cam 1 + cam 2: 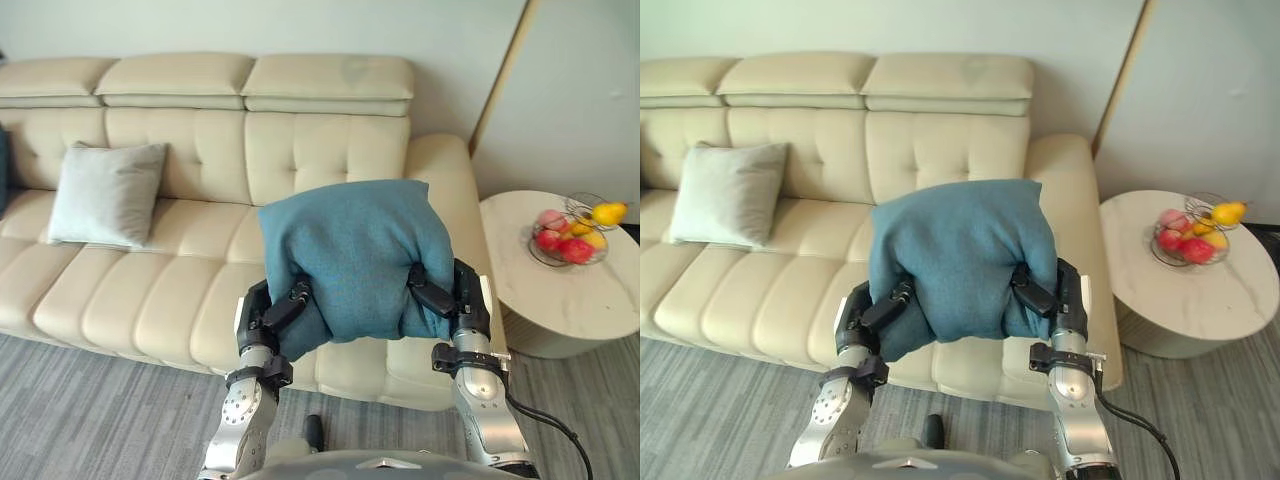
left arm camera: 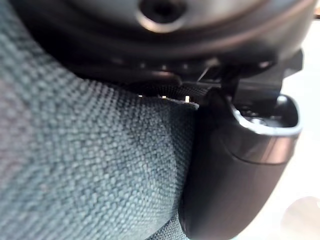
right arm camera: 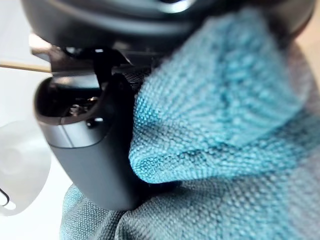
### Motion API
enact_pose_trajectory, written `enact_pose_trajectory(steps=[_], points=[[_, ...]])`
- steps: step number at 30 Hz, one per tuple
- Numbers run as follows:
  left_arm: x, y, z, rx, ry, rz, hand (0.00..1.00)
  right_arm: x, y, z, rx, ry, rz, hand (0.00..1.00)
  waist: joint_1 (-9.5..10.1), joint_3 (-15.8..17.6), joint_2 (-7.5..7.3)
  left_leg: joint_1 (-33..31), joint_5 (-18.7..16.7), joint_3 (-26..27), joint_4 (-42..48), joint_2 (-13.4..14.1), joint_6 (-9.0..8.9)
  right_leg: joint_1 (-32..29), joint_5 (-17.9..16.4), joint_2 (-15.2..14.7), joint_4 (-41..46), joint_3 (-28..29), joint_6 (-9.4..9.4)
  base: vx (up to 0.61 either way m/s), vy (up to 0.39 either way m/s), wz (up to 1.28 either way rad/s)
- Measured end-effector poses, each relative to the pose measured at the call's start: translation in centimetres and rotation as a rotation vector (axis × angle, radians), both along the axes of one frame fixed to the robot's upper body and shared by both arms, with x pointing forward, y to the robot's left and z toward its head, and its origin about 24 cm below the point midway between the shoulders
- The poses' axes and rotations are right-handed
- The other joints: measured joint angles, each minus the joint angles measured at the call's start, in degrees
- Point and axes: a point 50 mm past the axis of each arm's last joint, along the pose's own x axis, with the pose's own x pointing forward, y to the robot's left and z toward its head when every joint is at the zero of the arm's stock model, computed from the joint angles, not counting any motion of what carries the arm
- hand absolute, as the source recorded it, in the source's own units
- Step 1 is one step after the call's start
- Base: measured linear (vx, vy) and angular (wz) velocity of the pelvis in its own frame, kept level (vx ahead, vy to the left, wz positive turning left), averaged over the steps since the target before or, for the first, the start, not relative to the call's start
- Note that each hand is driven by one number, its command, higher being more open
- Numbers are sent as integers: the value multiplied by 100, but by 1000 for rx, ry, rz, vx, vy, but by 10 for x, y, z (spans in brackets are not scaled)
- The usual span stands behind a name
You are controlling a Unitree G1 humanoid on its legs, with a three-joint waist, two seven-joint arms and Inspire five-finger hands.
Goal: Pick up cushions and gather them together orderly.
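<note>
Cushion (image 1: 350,250), teal, between left hand (image 1: 258,312) and right hand (image 1: 466,296), fingers (image 1: 430,296) of both curled into its fabric

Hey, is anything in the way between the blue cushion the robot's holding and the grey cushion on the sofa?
Nothing visible. The left hand and right hand grip the blue cushion over the sofa; only open seat lies between it and the grey cushion.

sofa (image 1: 150,290) | pale grey cushion (image 1: 108,193) is leaning on backrest toward left end | round worktop (image 1: 560,300) is carrying fruit bowl (image 1: 536,250) near far edge
</note>
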Motion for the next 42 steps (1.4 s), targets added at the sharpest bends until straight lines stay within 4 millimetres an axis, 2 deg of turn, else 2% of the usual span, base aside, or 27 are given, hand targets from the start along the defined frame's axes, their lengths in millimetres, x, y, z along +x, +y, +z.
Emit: enact_pose_trajectory(steps=[1,2,3,4,6,7,11,13,14,15,16,17,18,20,21,22,23,24,25,26,27,29,31,35,37,41,42], points=[[0,2,0,4,0,2,0,0,1,-1,3,2,2,0,1,24,-26,12,-12,-10,2,-19,19,-94,-16,-10,157,307,-65,-16,161,18],[0,6,0,12,-1,15,0,0,6,-1,16,2,12,0,1,78,-80,27,-24,-28,-15,-16,37,-266,-152,135,353,984,-182,-3,113,17],[0,8,0,17,-2,21,0,0,9,-1,27,2,18,0,-4,113,-115,32,-23,-42,-31,14,53,-309,-283,349,337,1322,-153,7,30,12],[0,10,0,21,-2,27,0,1,11,-1,32,1,24,0,-3,135,-154,28,-22,-46,-49,25,84,-365,-376,552,304,1469,-134,11,-79,6],[1,14,1,29,-3,34,0,2,14,-1,33,-3,39,0,-29,199,-278,-14,19,-52,-38,8,178,-416,-457,1092,-183,1496,-228,3,-105,8],[1,11,0,21,4,31,0,2,12,-1,27,-1,38,0,-104,221,-230,-35,22,-119,3,12,168,-323,-427,1174,-286,1574,-269,17,-63,17],[0,7,0,21,11,6,0,-2,6,-5,11,25,24,0,-257,225,-221,-63,-5,-294,183,23,-3,-123,-412,1219,-440,1443,-321,73,-52,19],[0,0,1,11,5,-19,0,-8,-1,-7,8,37,-6,0,-273,226,-220,-204,-232,-403,593,28,-100,107,-410,1251,-646,1263,-317,67,-58,45],[0,-5,1,-3,2,-34,0,-13,-5,-6,5,36,-26,0,-263,230,-215,-403,-486,-436,1123,48,-257,283,-405,1269,-771,1119,-315,77,-51,46],[-1,-7,1,-17,3,-34,0,-17,-6,-2,2,29,-33,0,-222,241,-202,-648,-717,-272,1726,133,-390,414,-405,1300,-827,1054,-316,73,-44,31],[-4,-8,1,-27,5,-26,0,-20,-6,3,2,11,-32,0,-181,240,-152,-847,-932,75,2259,312,-427,522,-406,1381,-885,1059,-318,53,-19,0],[-7,-7,2,-31,6,-20,0,-21,-5,8,3,-8,-29,0,-134,233,-117,-940,-1080,332,2587,452,-382,608,-420,1441,-929,1080,-340,89,21,-21],[-8,-8,2,-34,5,-21,0,-21,-5,12,2,-27,-28,0,-62,216,-103,-932,-1176,471,2667,519,-264,627,-425,1454,-930,1144,-347,122,62,-29],[-6,-9,4,-43,-9,-19,0,-19,-4,20,2,-64,-25,0,-20,206,-94,-944,-1433,509,2686,551,-119,572,-430,1451,-932,1258,-348,109,94,-25],[-5,-9,5,-42,-14,-21,0,-17,-3,21,6,-71,-25,0,-3,226,-125,-994,-1562,507,2809,574,-69,554,-431,1404,-912,1315,-346,83,149,-26],[-2,-7,6,-32,-23,-26,0,-15,0,22,24,-79,-33,0,11,297,-266,-1151,-1652,288,3088,639,-92,549,-475,1228,-847,1446,-264,69,154,-31],[-2,-7,6,-30,-23,-27,0,-15,0,22,27,-80,-33,0,22,322,-310,-1167,-1629,117,3042,689,-151,545,-490,1168,-815,1506,-221,64,167,-38],[-3,-7,6,-30,-19,-27,0,-15,0,22,24,-80,-33,0,43,324,-314,-1133,-1524,-186,2773,819,-340,540,-525,1115,-774,1606,-130,91,232,-41],[-5,-7,4,-29,-12,-29,0,-15,-1,20,19,-73,-31,0,46,295,-257,-1008,-1131,-358,2337,976,-696,558,-598,1093,-733,1729,87,150,325,-36],[-5,-4,2,-11,0,-38,0,-15,0,14,31,-42,-38,0,5,227,-462,-891,-1059,-265,2196,697,-535,528,-564,853,-764,1892,136,197,408,-13],[-4,-4,4,-5,-6,-42,0,-15,1,13,37,-40,-42,0,-54,222,-532,-896,-1056,-237,2214,537,-505,520,-543,699,-802,1985,167,148,315,3],[-4,-2,3,3,-3,-40,0,-13,3,9,41,-26,-39,0,-48,212,-544,-851,-1069,-149,2243,362,-452,545,-443,524,-849,2114,238,92,261,-4],[-4,1,3,20,-5,-44,0,-11,5,4,50,-6,-37,0,-30,199,-528,-781,-1063,-148,2161,279,-417,567,-325,469,-902,2143,311,45,139,-7],[-6,4,2,40,1,-59,0,-10,6,-2,52,18,-31,0,-30,192,-532,-681,-969,-154,1847,202,-289,564,-304,427,-1032,2163,293,-17,7,-4],[-9,1,0,52,12,-90,0,-12,1,-8,35,50,-32,0,-30,180,-528,-579,-805,-101,1553,181,-284,546,-273,412,-1161,2257,268,-53,-32,-15],[-9,2,-1,63,18,-99,0,-14,-3,-17,12,94,-27,0,-81,150,-524,-517,-427,40,925,207,-333,279,-173,462,-1318,2428,396,-71,-47,-21],[-9,2,-1,64,21,-102,0,-15,-4,-19,9,103,-27,0,-96,144,-515,-516,-343,48,796,239,-349,213,-145,503,-1333,2447,370,-38,-58,-9]])
